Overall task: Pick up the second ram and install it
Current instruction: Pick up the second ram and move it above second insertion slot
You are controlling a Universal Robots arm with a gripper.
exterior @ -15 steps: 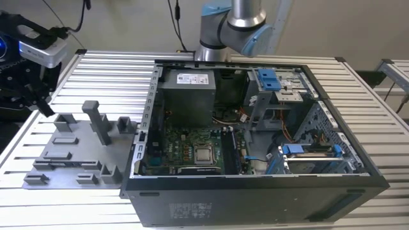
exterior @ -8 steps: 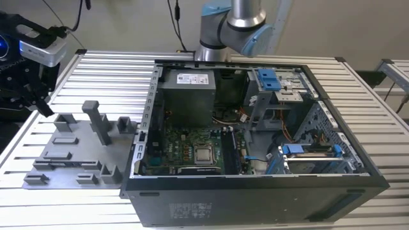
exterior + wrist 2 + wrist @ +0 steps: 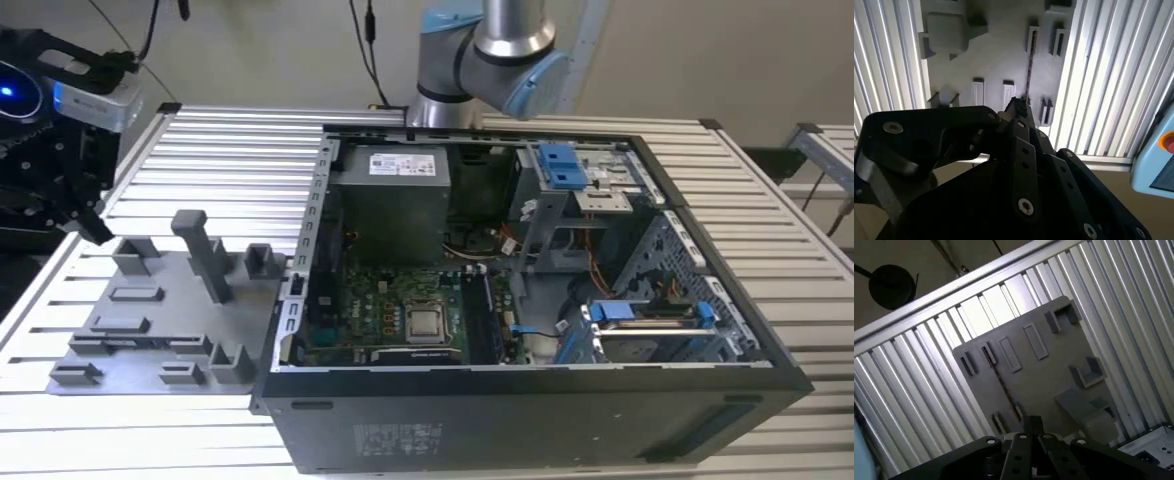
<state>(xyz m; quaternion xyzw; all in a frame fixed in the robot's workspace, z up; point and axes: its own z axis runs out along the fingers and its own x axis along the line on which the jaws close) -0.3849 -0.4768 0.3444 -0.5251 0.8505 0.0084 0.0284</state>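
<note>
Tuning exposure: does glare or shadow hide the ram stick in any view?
Second wrist view: table slats glare white, gripper near-black, ram stick a thin dark line on the grey tray. First wrist view: slats glare too, stick faint. Exterior view: even light, computer case shadowed inside.

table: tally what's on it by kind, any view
computer case: 1
grey tray: 1
memory stick: 1, on edge in the tray
total: 3

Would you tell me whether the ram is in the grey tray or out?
In: in the second wrist view the ram stands on edge in slots of the grey tray.
</note>
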